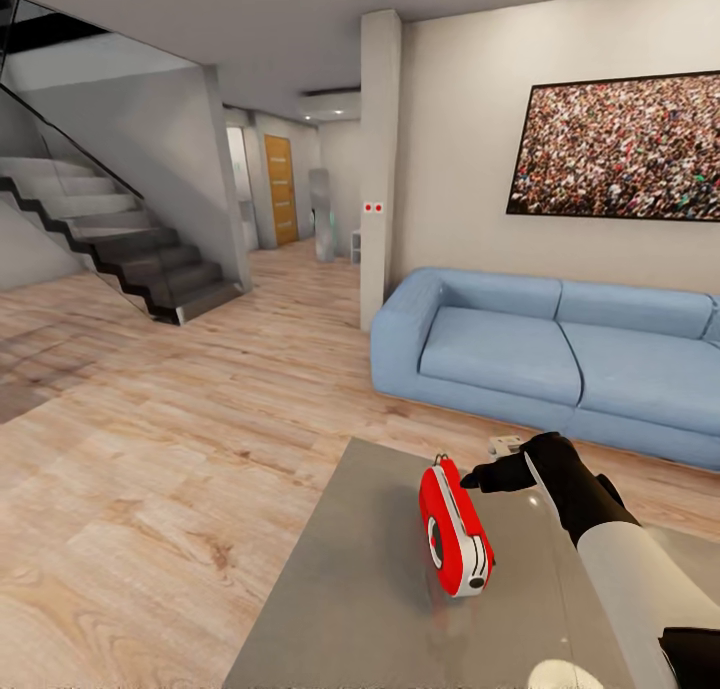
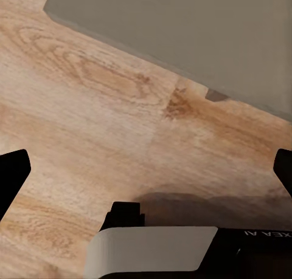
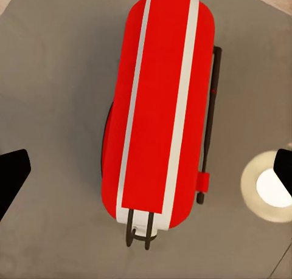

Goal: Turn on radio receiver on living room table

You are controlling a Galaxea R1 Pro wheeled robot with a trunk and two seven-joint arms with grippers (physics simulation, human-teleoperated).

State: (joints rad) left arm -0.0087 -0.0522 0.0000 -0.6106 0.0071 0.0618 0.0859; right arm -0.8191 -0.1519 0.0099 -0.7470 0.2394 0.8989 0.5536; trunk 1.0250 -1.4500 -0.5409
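The red radio receiver (image 1: 455, 529) stands on edge on the glossy grey table (image 1: 340, 579), its dark dial facing left and its thin handle at the far end. In the right wrist view the radio receiver (image 3: 159, 103) shows from above, red with white bands, on the table (image 3: 55, 78). My right gripper (image 1: 487, 474) hovers just over the radio's far end. It is open, its fingertips (image 3: 13, 175) spread wide on either side of the radio and clear of it. My left gripper (image 2: 146, 175) is open over the wooden floor beside a table corner (image 2: 182, 36).
A blue sofa (image 1: 560, 349) runs along the wall beyond the table. A white pillar (image 1: 378, 159) stands left of it, with a staircase (image 1: 130, 239) at the far left. Wooden floor (image 1: 150, 449) spreads left of the table. A small white part of my right gripper's wrist shows past the table's far edge.
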